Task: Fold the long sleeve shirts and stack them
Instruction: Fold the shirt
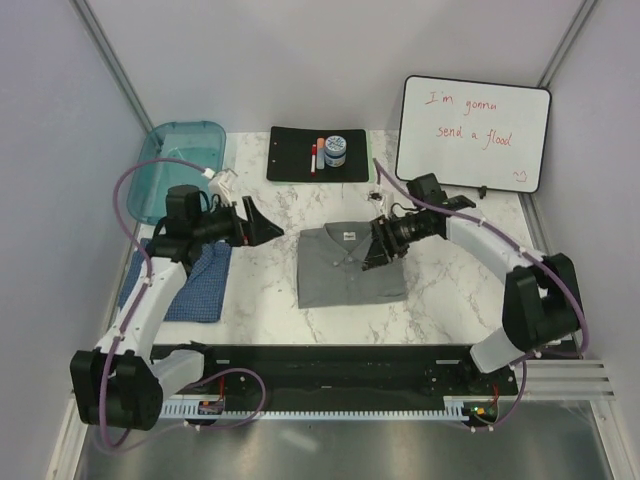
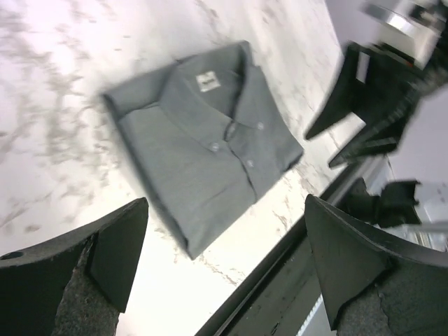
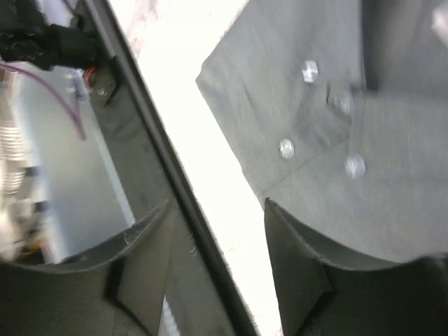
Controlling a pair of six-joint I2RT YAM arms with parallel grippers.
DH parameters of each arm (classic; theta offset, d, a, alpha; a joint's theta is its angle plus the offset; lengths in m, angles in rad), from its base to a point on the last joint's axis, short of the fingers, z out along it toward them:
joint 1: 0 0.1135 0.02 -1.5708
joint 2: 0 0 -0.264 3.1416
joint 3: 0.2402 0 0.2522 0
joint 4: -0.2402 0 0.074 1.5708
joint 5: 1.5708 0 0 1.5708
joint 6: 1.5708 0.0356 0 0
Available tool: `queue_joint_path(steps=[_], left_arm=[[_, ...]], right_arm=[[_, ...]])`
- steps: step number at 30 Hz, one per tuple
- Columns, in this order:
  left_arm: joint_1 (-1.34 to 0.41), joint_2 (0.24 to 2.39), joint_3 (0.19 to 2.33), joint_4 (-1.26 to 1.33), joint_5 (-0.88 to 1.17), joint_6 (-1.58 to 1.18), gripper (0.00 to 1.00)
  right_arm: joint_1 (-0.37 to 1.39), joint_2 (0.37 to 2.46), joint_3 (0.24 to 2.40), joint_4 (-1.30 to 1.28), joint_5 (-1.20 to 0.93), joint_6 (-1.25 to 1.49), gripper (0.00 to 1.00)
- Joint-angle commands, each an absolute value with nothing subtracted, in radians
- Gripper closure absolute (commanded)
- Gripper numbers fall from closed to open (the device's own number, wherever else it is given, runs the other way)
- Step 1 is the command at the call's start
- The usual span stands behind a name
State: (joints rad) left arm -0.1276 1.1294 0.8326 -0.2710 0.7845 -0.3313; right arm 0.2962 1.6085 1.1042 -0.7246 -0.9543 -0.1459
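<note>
a: where's the grey shirt (image 1: 345, 268) on the counter (image 1: 262, 290)?
b: in the middle, folded. it's under the right pincer (image 1: 375, 260), jaws partway apart, gripping nothing i can see.
a: and the blue shirt (image 1: 190, 285)?
b: far left, beneath the left arm. the left pincer (image 1: 266, 227) hangs gaping wide between the shirts, aimed at the grey one.
a: right arm?
b: reaching in, wrist tipped down.
a: collar?
b: toward the far edge. the shirt lies wider left-to-right.

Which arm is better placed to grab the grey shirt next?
Probably the right arm. The right end effector hangs over the grey shirt, jaws apart. The left end effector hovers open above the table, between the blue shirt and the grey one.
</note>
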Motion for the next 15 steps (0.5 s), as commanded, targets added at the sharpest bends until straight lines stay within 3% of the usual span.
queue_joint_path(steps=[1,6,11,15], left_arm=[[-0.043,1.147,0.853,-0.495,0.647,-0.388,0.01],[-0.002,1.195,0.789,-0.5,0.597,-0.491,0.01],[-0.002,1.247,0.77,-0.503,0.534,-0.485,0.01],[-0.006,1.275,0.764,-0.502,0.508,-0.488,0.01]], right_arm=[[0.49,1.522,1.106,-0.45,-0.546,-0.031,0.48],[0.8,1.603,1.155,-0.37,-0.229,-0.164,0.64],[1.009,1.704,1.15,-0.261,-0.071,-0.221,0.63],[1.066,1.796,1.164,-0.212,-0.031,-0.236,0.59]])
